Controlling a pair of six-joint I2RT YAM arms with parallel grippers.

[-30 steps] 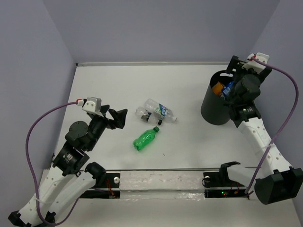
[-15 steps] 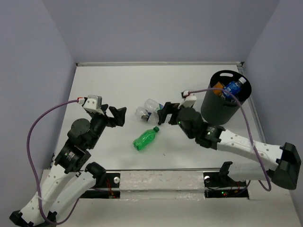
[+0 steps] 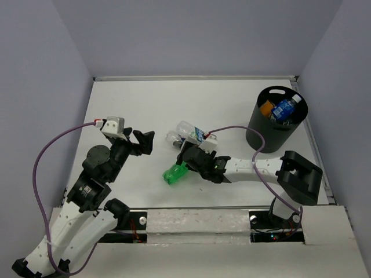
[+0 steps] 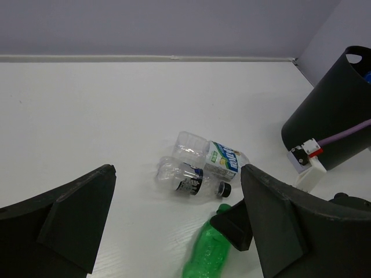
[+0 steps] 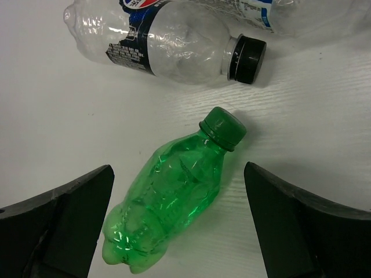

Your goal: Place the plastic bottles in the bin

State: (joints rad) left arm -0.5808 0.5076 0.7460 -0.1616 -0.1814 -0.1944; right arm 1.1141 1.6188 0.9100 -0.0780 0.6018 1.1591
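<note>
A green bottle (image 3: pixel 173 174) lies on its side on the white table, also in the left wrist view (image 4: pixel 210 258) and the right wrist view (image 5: pixel 174 197). My right gripper (image 3: pixel 185 160) is open just above it, a finger on each side (image 5: pixel 178 171), not touching. Two clear bottles lie behind it, one with a black cap (image 5: pixel 174 49) and one with a green-blue label (image 4: pixel 223 157). The black bin (image 3: pixel 271 128) stands at the right and holds an orange bottle (image 3: pixel 265 108) and a blue-labelled bottle (image 3: pixel 285 108). My left gripper (image 3: pixel 145 142) is open and empty, left of the bottles (image 4: pixel 178 174).
The table's back wall edge (image 3: pixel 191 77) runs behind the bottles. The right arm's purple cable (image 3: pixel 243 132) loops between the bottles and the bin. The right arm stretches low across the table's front middle.
My right arm has swung from the bin's rim leftward across the table and lowered its open gripper over the green bottle. The left arm has not moved.
</note>
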